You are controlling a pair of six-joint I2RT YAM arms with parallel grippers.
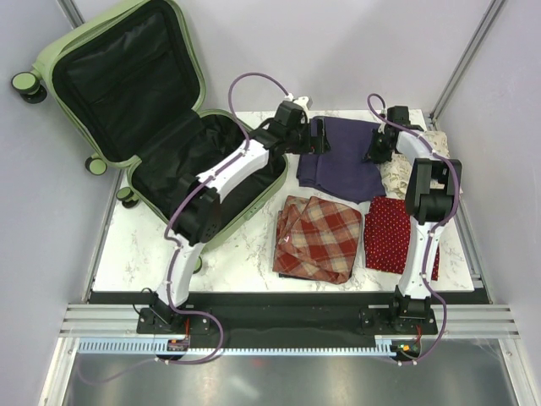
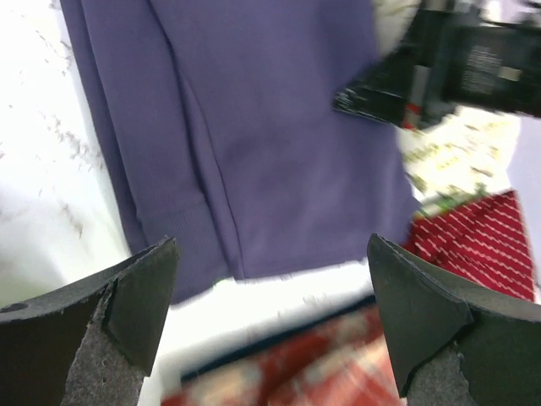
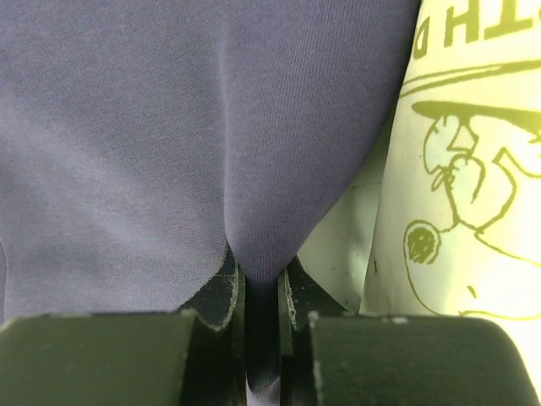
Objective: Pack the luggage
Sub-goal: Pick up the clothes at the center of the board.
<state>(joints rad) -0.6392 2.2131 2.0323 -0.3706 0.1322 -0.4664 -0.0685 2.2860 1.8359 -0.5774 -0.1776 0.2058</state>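
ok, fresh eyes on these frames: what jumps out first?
The pale green luggage lies wide open at the table's back left, showing its black lining. At the back centre, the right gripper has its fingers pinched on a fold of the purple garment, and the left gripper hangs open over the garment's other edge. A folded plaid cloth and a red patterned cloth lie nearer the arms.

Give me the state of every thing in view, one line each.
luggage: open, lid propped up, nothing visible inside.
purple garment: folded on the table, one edge pinched.
plaid cloth: folded, lying on the table.
red patterned cloth: lying flat on the table.
cream printed cloth: lying beside the purple garment.
left gripper: open, above the purple garment.
right gripper: shut on the purple garment.
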